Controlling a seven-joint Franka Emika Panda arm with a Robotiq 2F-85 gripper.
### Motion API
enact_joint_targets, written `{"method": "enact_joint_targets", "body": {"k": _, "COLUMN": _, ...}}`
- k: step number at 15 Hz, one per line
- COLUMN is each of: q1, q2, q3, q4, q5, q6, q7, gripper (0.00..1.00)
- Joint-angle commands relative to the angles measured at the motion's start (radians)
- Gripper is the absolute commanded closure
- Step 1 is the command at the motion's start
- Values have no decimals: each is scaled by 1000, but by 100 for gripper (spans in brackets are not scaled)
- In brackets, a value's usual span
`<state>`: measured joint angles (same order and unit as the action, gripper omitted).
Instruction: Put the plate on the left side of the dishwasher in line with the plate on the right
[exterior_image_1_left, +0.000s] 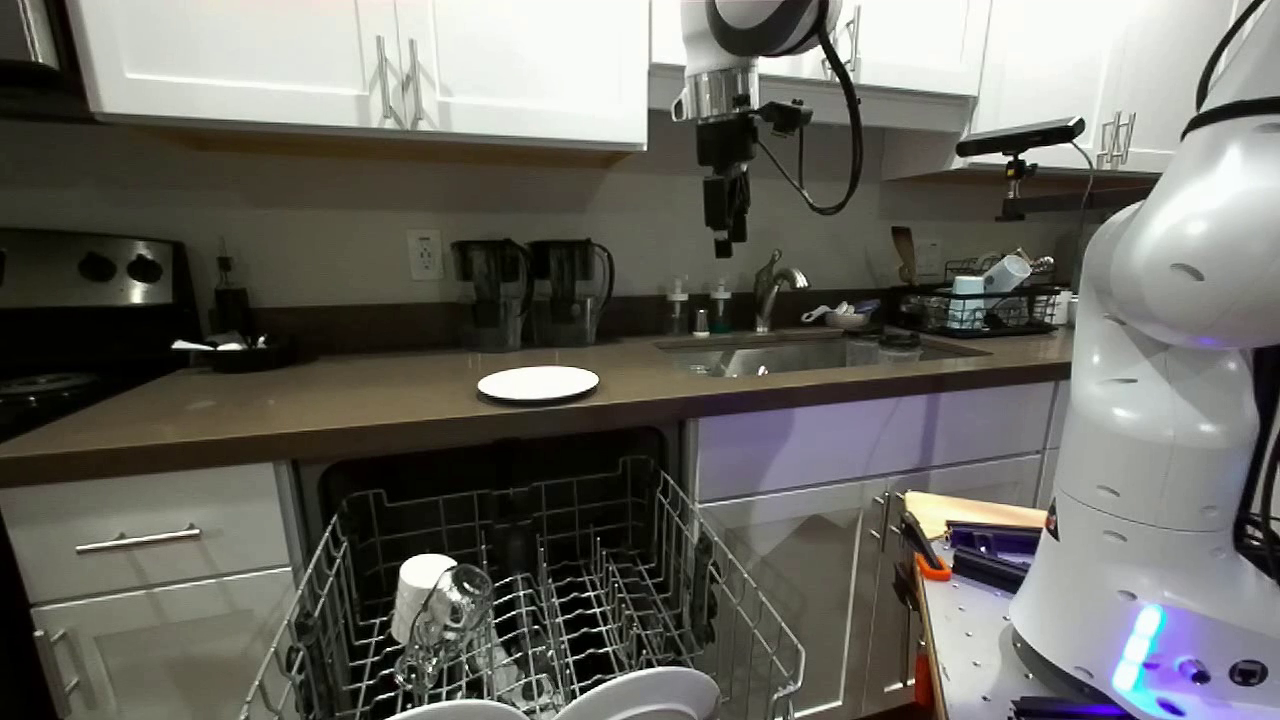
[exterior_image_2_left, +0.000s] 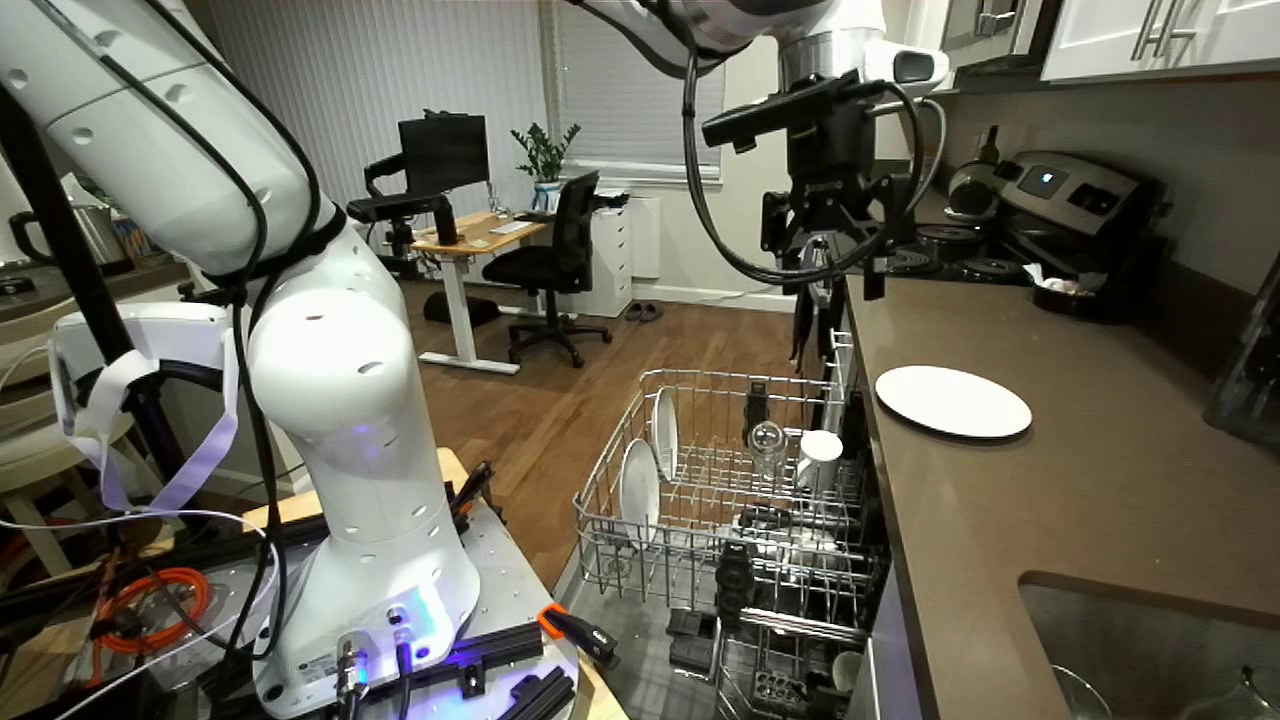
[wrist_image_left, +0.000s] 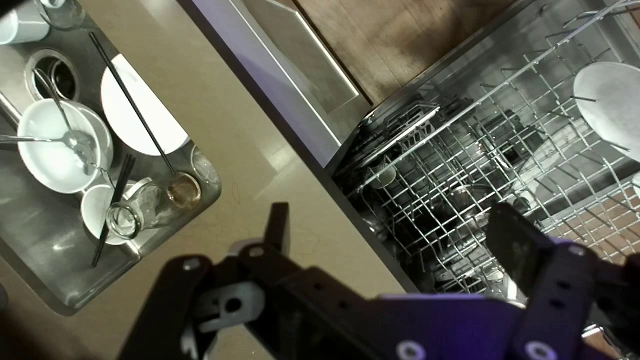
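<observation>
I'm standing in a kitchen here, folks!
White panelled wall cabinets (exterior_image_1_left: 520, 70), a stainless-steel sink (wrist_image_left: 40, 235), a black coil-burner stove (exterior_image_2_left: 988, 268), a grey wire dishwasher rack (exterior_image_1_left: 605, 605)!

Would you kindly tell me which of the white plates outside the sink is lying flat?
The plate on the brown countertop lies flat; the other two plates stand on edge in the dishwasher rack.

Open air lies over the white plate (exterior_image_1_left: 538, 383); in the rack (exterior_image_1_left: 630, 612), a mug (exterior_image_2_left: 820, 457), a glass (exterior_image_2_left: 767, 442) and two plates (exterior_image_2_left: 639, 490) obstruct; the dim space between seems passable.
</observation>
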<state>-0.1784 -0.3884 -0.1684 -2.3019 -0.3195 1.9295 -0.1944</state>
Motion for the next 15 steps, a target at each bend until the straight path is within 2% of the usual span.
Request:
{"method": "enact_joint_targets", "body": {"k": 1, "q1": 25, "q2": 98, "q3": 11, "q4": 109, "q5": -51, "q6": 14, "q7": -59, "gripper": 0}}
{"method": "enact_joint_targets", "body": {"k": 6, "q1": 114, "q2": 322, "q3": 51, "q4": 379, "q5": -35, "q6": 71, "q7": -210, "gripper": 0}}
{"method": "enact_joint_targets", "body": {"k": 10, "q1": 158, "q2": 496, "q3": 106, "q4": 573, "q5": 13, "q6": 211, "q7": -291, "gripper": 0}}
{"method": "enact_joint_targets", "body": {"k": 11, "q1": 163, "q2": 522, "q3": 121, "q4": 601, "q5": 28, "q6": 236, "q7": -325, "gripper": 0}}
{"method": "enact_joint_targets", "body": {"k": 12, "q1": 161, "q2": 537, "q3": 130, "q4": 639, "q5": 6, "q6": 210, "q7": -380, "gripper": 0}}
{"method": "enact_joint_targets", "body": {"k": 13, "q1": 159, "q2": 484, "q3": 128, "q4": 550, "q5": -8, "q6": 216, "q7": -279, "gripper": 0}}
{"method": "enact_joint_targets", "body": {"k": 15, "q1": 161, "q2": 508, "q3": 137, "q4": 573, "q5": -8, "q6": 215, "q7": -282, "gripper": 0}}
